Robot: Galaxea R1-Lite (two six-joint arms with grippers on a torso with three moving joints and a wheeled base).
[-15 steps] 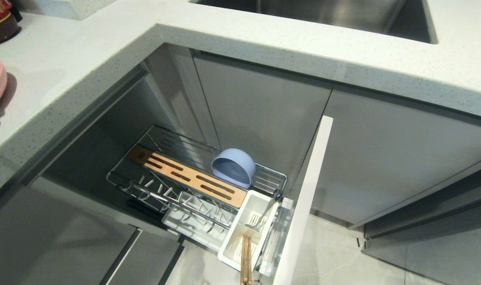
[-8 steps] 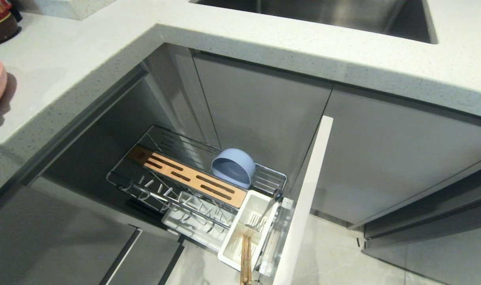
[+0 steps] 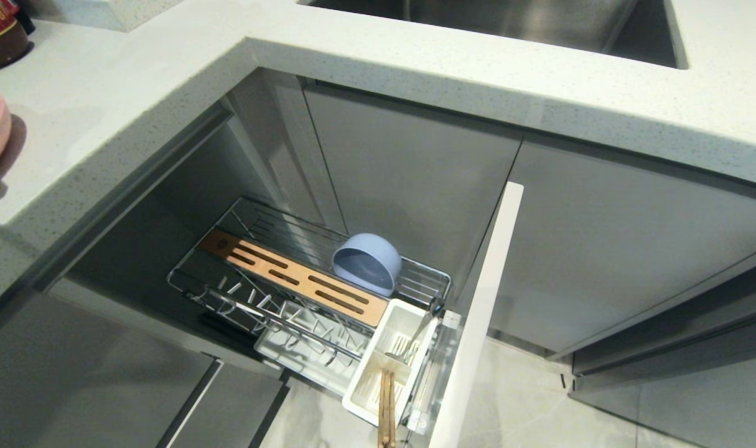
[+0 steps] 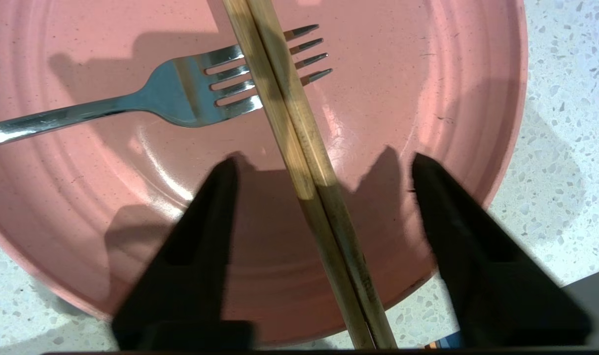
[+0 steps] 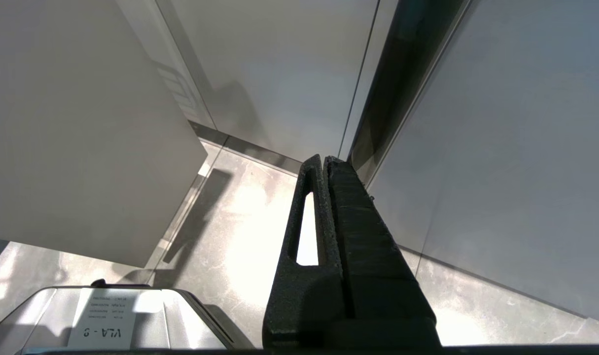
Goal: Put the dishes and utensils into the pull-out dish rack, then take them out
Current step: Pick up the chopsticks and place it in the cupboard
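While the left gripper gapes over the plate, chopsticks lie untouched between its fingers; room either side; right gripper shut, empty.

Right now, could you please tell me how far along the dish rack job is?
Partly loaded: the blue bowl sits in the rack, with cutlery and chopsticks in its cup. The left hand straddles more chopsticks beside a fork on the pink plate. Those three remain, then unloading.

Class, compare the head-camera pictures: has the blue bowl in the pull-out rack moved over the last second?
No. The blue bowl stays tipped on its side against the wooden strip, at the same spot in the rack.
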